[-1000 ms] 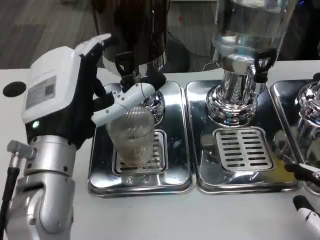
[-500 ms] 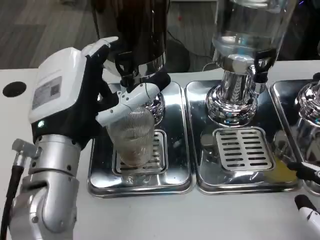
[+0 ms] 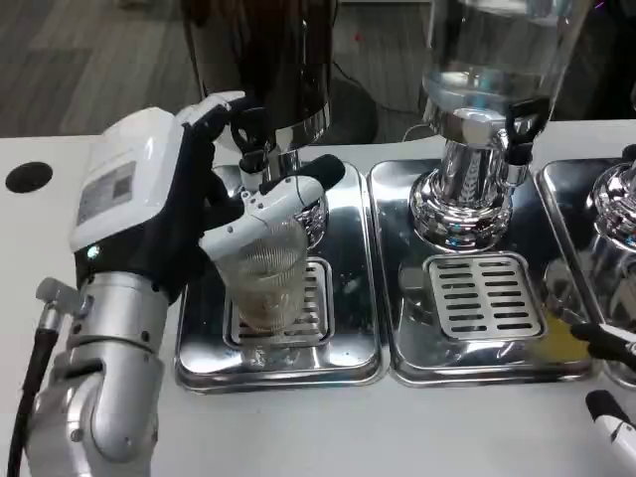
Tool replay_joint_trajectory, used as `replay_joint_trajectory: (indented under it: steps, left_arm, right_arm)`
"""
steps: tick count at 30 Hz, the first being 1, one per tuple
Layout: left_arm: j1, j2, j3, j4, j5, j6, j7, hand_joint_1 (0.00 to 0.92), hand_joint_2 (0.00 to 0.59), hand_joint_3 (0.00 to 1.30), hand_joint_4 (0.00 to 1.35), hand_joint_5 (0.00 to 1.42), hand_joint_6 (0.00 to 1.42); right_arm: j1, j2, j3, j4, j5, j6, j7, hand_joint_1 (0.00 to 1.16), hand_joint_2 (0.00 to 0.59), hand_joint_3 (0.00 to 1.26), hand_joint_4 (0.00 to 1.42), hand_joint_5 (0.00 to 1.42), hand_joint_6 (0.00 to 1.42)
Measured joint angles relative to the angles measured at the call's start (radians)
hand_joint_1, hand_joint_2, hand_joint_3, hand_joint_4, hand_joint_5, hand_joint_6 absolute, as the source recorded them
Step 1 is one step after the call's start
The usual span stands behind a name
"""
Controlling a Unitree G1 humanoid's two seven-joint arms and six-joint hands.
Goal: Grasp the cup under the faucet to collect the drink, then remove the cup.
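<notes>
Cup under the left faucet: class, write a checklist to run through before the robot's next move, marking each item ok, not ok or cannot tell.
1. Cup upright on the drip grate: ok.
2. Cup below the faucet: ok.
3. Left hand at the cup, fingers across its rim side: ok.
4. Firm hold on the cup: cannot tell.
5. Drink level enough to remove: cannot tell; only a little shows at the bottom.
6. Right hand away from the cup: ok.

left hand [image 3: 169, 204]: white back with a grey label and a small green light, black-and-white fingers [image 3: 273, 204], a silver forearm [image 3: 104, 368], a black cable [image 3: 30, 393] beside the forearm.
</notes>
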Motion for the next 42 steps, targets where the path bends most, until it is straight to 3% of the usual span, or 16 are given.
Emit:
replay_joint_trajectory:
  steps: [42]
  left_arm:
    - [0.044, 0.051, -0.045, -0.066, -0.026, -0.001, -0.044, 0.012, 0.024, 0.34, 0.27, 0.78, 0.89]
  right_arm:
    - [0.000, 0.000, -0.003, 0.019, 0.006, -0.015, 0.003, 0.51, 0.392, 0.24, 0.18, 0.20, 0.06]
